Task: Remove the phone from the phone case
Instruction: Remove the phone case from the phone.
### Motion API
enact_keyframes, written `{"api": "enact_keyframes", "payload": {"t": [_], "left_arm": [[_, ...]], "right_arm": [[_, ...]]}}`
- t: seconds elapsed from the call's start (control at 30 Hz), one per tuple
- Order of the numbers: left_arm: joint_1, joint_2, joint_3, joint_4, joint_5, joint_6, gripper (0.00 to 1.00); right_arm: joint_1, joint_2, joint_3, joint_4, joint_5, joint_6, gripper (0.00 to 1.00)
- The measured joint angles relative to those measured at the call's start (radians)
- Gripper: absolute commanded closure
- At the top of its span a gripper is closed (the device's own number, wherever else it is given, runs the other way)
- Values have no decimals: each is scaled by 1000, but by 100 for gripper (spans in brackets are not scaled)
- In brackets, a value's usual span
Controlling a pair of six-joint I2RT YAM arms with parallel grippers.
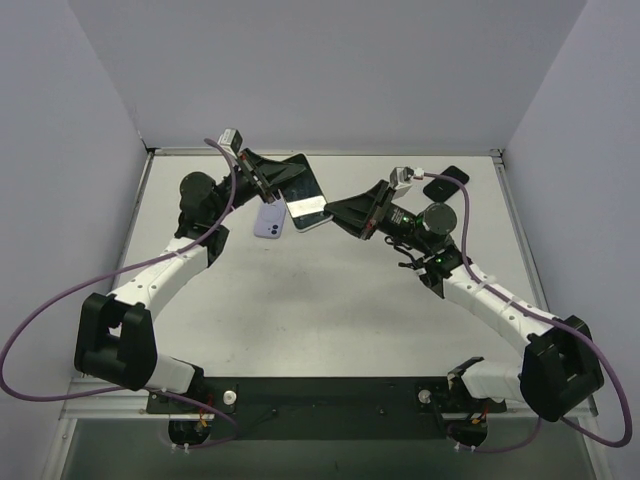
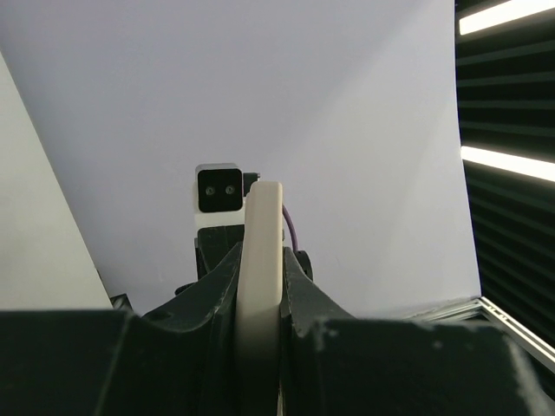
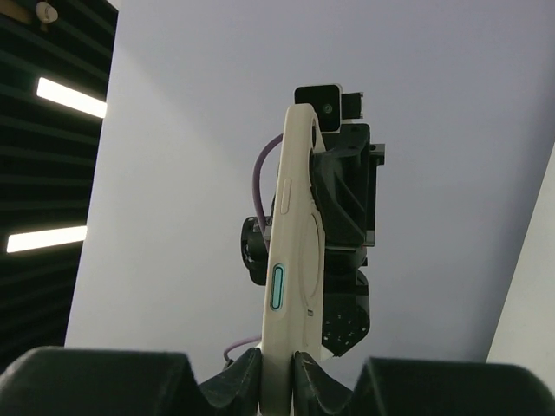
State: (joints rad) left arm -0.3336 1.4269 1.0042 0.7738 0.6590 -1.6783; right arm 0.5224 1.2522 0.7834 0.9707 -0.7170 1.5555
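A cream phone case (image 1: pixel 305 196) is held above the table between both arms; its upward face looks dark and glossy with a pale rim. My left gripper (image 1: pixel 272 185) is shut on its far-left end, and the case stands edge-on (image 2: pixel 260 251) between the black fingers (image 2: pixel 305 295). My right gripper (image 1: pixel 336 212) is shut on the opposite end. There the case (image 3: pixel 290 260) rises edge-on and shows a teal side button. A lavender phone (image 1: pixel 271 222), back up with two lenses, lies just below the left gripper, outside the case.
A small black pad (image 1: pixel 446 183) lies at the back right of the grey table (image 1: pixel 330 300). White walls close the table at the back and sides. Purple cables trail from both arms.
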Motion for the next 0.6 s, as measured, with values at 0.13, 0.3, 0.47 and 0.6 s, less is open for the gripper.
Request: {"api": "enact_keyframes", "payload": {"t": [0.13, 0.3, 0.47, 0.6], "left_arm": [[2, 0, -10, 8, -3, -9, 100], [-1, 0, -46, 71, -33, -35, 100], [3, 15, -90, 177, -124, -63, 100], [14, 39, -95, 222, -208, -73, 100]], "right_arm": [[10, 3, -19, 56, 21, 36, 100], [17, 12, -70, 147, 79, 124, 100], [43, 94, -83, 269, 175, 276, 100], [70, 181, -45, 334, 265, 362, 100]]}}
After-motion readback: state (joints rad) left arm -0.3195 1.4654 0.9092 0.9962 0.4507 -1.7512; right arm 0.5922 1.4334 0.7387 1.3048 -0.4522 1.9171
